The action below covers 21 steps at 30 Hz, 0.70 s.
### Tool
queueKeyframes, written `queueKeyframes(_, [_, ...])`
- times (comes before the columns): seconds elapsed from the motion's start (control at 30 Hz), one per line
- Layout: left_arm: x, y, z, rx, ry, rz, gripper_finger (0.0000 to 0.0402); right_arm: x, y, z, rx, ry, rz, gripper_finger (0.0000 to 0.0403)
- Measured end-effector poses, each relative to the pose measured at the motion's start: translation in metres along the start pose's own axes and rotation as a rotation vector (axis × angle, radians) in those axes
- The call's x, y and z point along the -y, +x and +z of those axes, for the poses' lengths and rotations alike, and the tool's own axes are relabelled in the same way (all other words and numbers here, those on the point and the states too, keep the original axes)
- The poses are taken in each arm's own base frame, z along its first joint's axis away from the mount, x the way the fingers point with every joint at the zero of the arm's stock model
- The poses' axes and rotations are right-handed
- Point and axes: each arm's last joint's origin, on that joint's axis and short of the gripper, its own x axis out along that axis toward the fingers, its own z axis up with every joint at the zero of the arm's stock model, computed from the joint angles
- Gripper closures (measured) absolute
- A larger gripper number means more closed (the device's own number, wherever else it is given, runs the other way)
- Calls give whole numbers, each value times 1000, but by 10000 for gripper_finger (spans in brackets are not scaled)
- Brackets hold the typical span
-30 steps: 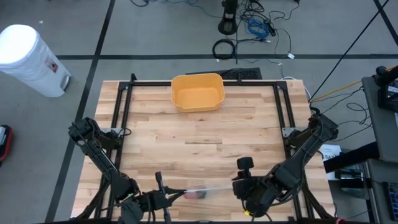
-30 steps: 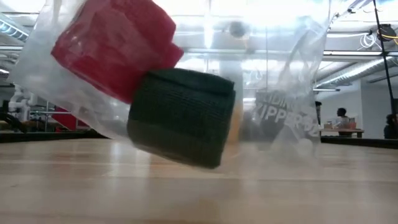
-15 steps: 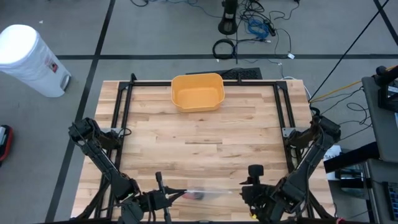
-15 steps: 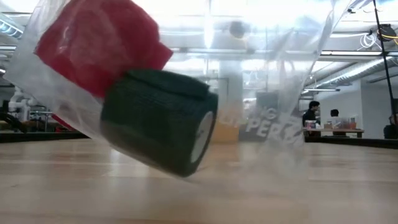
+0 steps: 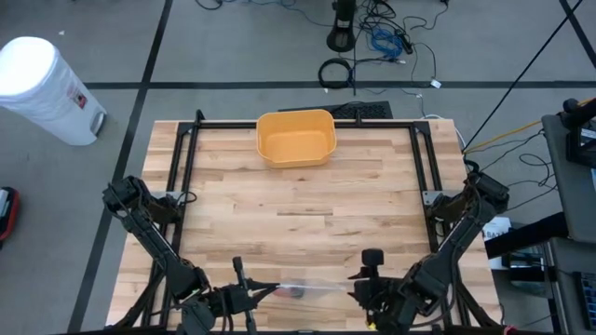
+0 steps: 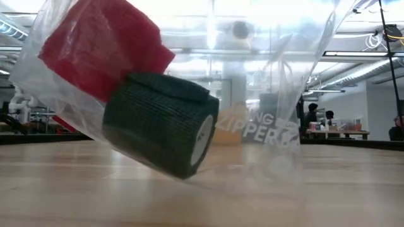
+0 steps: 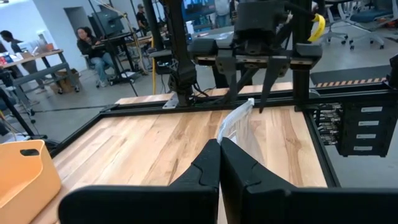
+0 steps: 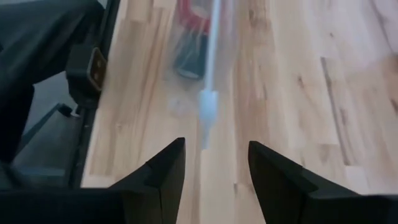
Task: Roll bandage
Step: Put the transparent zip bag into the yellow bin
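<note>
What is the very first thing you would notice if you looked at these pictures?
A clear plastic zipper bag fills the low view, lifted by one end, with a red bandage roll and a dark green bandage roll inside. It hangs above the table's near edge: the left gripper is shut on one end, while the right gripper is open beside the other. A yellow plastic bin sits at the wooden table's far edge.
</note>
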Motion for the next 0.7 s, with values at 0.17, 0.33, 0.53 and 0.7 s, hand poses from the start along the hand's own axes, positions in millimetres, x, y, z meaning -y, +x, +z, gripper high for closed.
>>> queueKeyframes(0.17, [0, 0, 0, 0, 0, 1, 400, 5, 5, 7, 18, -30, -11, 246])
queueKeyframes(0.33, [0, 0, 0, 0, 0, 1, 400, 7, 9, 14, 46, -41, 3, 277])
queueKeyframes(0.53, [0, 0, 0, 0, 0, 1, 400, 9, 10, 15, 41, -66, 4, 366])
queueKeyframes(0.7, [-4, 8, 0, -2, -3, 23, 400, 9, 9, 15, 40, -102, 6, 390])
